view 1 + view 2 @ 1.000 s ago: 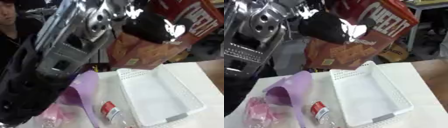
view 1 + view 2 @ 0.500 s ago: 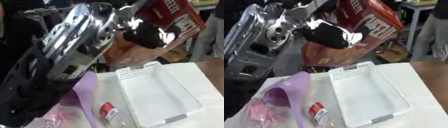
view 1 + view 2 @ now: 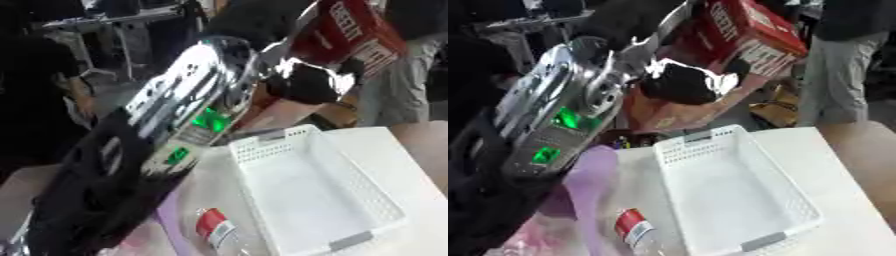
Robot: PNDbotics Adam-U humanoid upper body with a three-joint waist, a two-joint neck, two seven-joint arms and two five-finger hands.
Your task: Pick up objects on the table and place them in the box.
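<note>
Right eye view had the left hand [image 3: 682, 84] clamped round the red cracker box [image 3: 741, 37], up high with the empty white basket [image 3: 737, 200] straight below it; light stiff cardboard, a bit slick, best held across its flat faces

Soft, blurred, evenly lit indoor views.
Glare flares on the silver arm [image 3: 197, 95] and hand [image 3: 684, 82]; the white basket [image 3: 737, 195] is bright, the background dim.
</note>
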